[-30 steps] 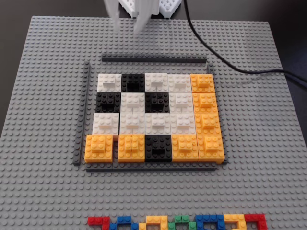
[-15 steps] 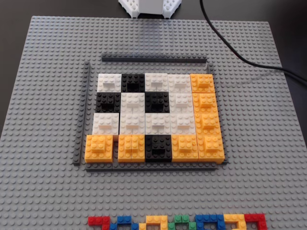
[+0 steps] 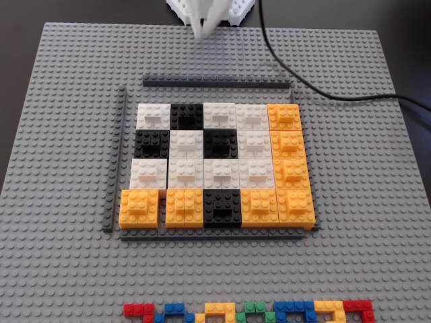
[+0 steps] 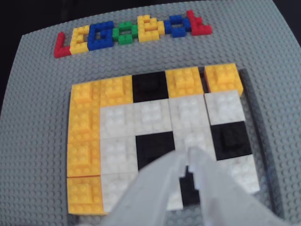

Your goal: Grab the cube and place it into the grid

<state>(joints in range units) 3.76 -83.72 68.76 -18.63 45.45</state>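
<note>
the grid (image 3: 217, 165) sits full on the grey baseplate (image 3: 60, 269), every cell taken by a white, black or orange block, so the cube seems already seated among the white ones; which one i cannot tell. the gripper (image 4: 188, 162) hovers beyond the grid's back edge, fingertips nearly together, holding nothing.

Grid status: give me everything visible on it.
The grid is a four-row, five-column array of studded plastic blocks lying flat on the grey baseplate. White and black blocks fill the upper left; orange ones run down the right column and along the bottom row, broken by one black. Thin dark-grey strips frame it. Every cell looks filled. Nothing touches it.
</note>
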